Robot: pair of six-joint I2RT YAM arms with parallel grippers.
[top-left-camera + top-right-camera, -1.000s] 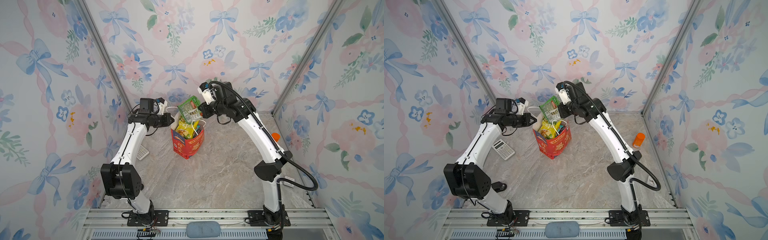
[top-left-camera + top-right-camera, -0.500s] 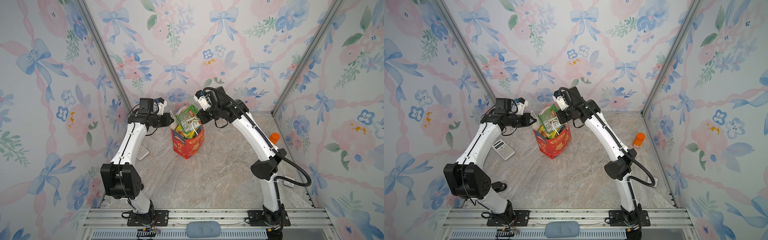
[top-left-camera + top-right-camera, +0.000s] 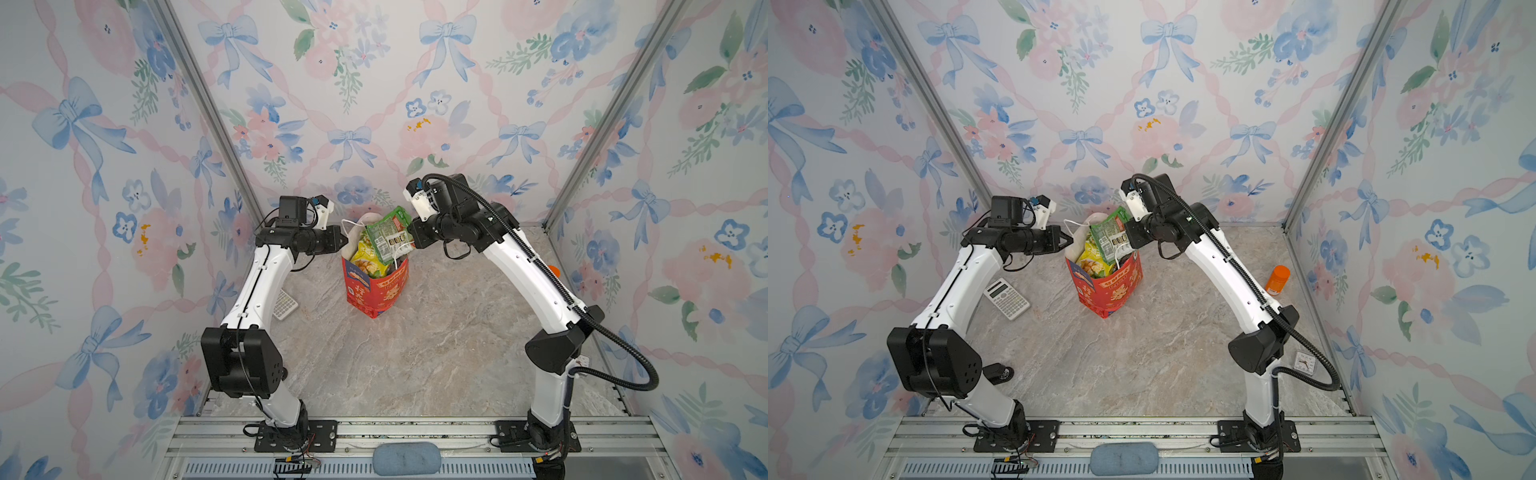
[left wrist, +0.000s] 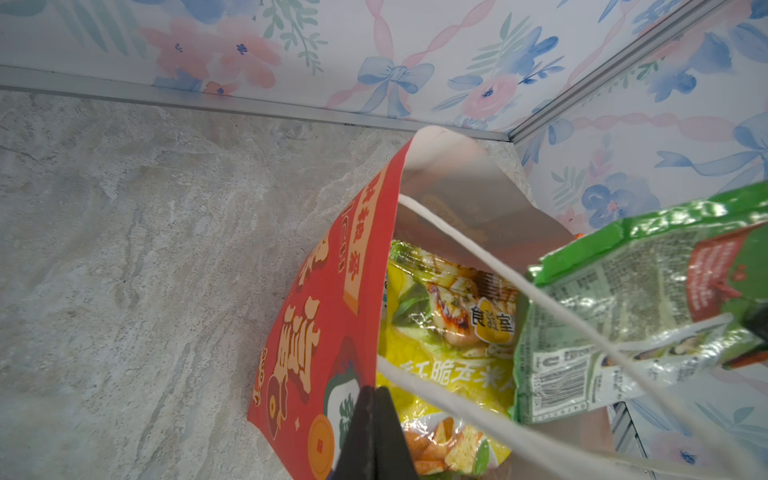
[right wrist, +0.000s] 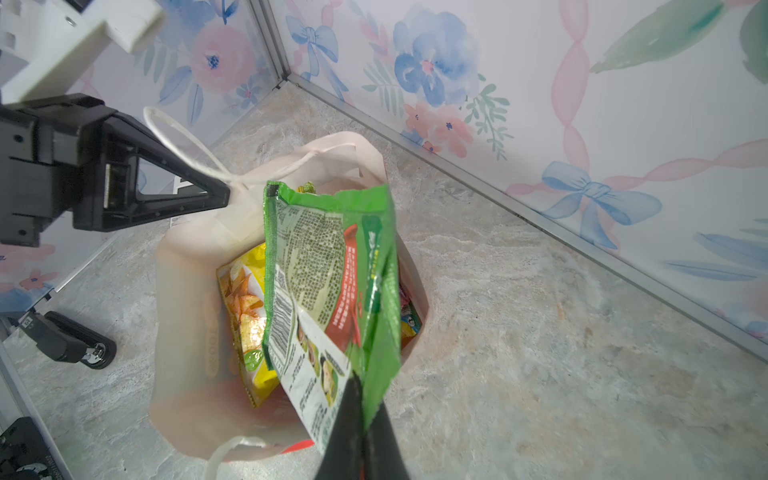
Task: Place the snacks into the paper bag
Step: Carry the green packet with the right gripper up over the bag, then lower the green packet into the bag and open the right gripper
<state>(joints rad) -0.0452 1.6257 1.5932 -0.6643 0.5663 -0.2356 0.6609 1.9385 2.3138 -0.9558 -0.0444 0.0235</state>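
Starting at the left of both top views, a white calculator (image 3: 1007, 298) lies flat on the marbled table (image 3: 1100, 374), beside the left arm. Above it the left gripper (image 3: 1068, 240) reaches slanting down toward the paper bag (image 3: 1111, 291) with its jaws clenched. The left wrist view shows the two black fingers (image 4: 357, 449) pressed together on the bag's red side wall at the rim, close to where a white cord handle (image 4: 478, 253) begins.

The bag stands upright near the middle of the table, toward the back wall, with its mouth open and its inside white. A yellow packet (image 4: 440, 357) sits on end inside it, just inside the wall that the left gripper pinches. More packets lie deeper, too hidden to name.

Over the mouth hangs a green packet (image 5: 324, 257), tilted; whether its lower edge has passed the rim I cannot tell. The right gripper (image 5: 359, 399) grasps it by one end, jaws tight on the foil.

Far right, an orange bottle (image 3: 1277, 279) stands upright near the side wall — well apart from the bag.
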